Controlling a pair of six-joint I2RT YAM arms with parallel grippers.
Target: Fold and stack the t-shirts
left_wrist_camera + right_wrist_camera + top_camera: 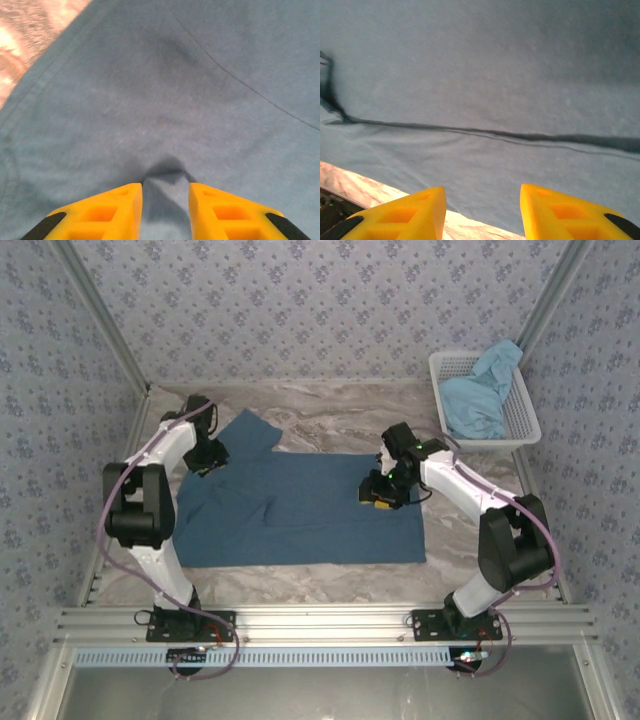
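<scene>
The darker teal t-shirt (pixel 300 515) lies spread flat on the marble table (pixel 330 410), its near edge straight and roughly parallel to the table's front, its right edge squared off, one sleeve jutting toward the far left. Bare table shows beyond the shirt's far edge and to its right, up to the white basket (pixel 523 425) in the far right corner, where the lighter sky-blue t-shirt (pixel 480 390) sits bunched and spilling over the rim.

The left hand (pixel 207 462) rests low over the shirt's far left part, just beside the sleeve. In its wrist view the left hand (pixel 165 210) has its fingers a narrow way apart — a small pucker of cloth lies between the tips, not pinched — and a stitched hem runs diagonally at upper left with table past it.

The right hand (pixel 378 495) hovers over the shirt's right part. Seen from its wrist, the right hand (pixel 482 210) is parted wider and holds nothing — below it a strip of table (pixel 380 192) meets the shirt's edge, and a dark fold line crosses the cloth.
</scene>
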